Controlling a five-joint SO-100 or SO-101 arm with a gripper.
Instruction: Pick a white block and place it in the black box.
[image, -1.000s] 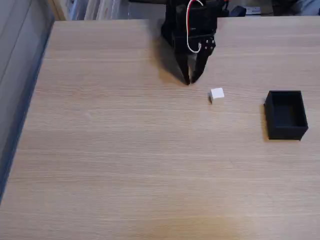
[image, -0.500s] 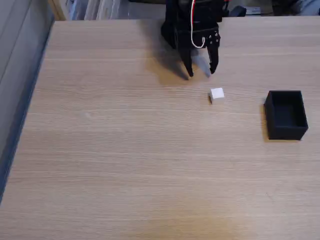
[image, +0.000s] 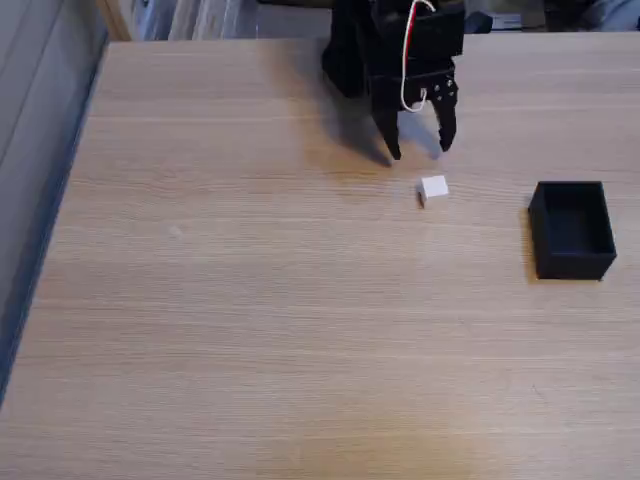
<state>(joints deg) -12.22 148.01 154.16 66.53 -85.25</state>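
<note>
You had the gripper (image: 420, 150) spread open just behind the white block (image: 434, 187), which sat on the bench (image: 250, 300) well left of the black box (image: 572, 229); best move forward to it, straddle it squarely, then close.

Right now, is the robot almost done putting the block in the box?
Not yet, it's near the start. Nothing is done: the block sits on the table, apart from the box, which looks empty. In hand: the gripper is open just above the block in the fixed view, holding nothing. Left: grab the block, carry it right to the box, and drop it in.
</note>
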